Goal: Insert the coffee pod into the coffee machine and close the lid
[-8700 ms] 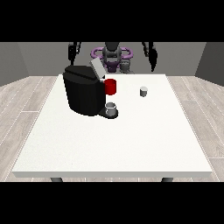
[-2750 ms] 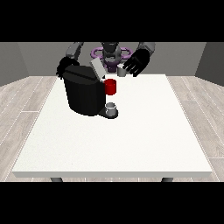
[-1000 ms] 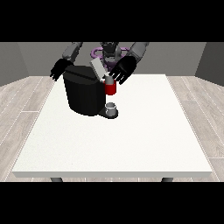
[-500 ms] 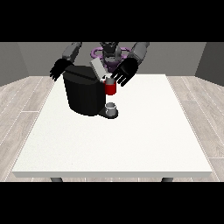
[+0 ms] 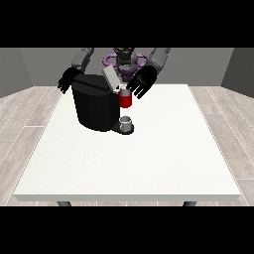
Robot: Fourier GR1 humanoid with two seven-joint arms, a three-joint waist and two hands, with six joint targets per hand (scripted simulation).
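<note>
The black coffee machine (image 5: 96, 103) stands on the white table (image 5: 149, 158) at the back left, with its grey lid (image 5: 110, 79) tilted up. On its front are a red part (image 5: 125, 101) and, below that, a small grey cup (image 5: 126, 122). The hand at the view's right (image 5: 140, 83) hovers just right of the raised lid, above the red part. A small pale piece at its thumb side, over the machine's top opening, looks like the coffee pod (image 5: 121, 89). Behind the machine's left corner, the hand at the view's left (image 5: 66, 80) hangs with relaxed fingers and holds nothing.
The robot's torso (image 5: 125, 62) stands behind the table's far edge. Wooden floor surrounds the table. The white tabletop stretches in front of and to the right of the machine.
The pod that stood on the table right of the machine has left that spot. Both hands came forward, and the hand at the view's right sank towards the machine's opening.
</note>
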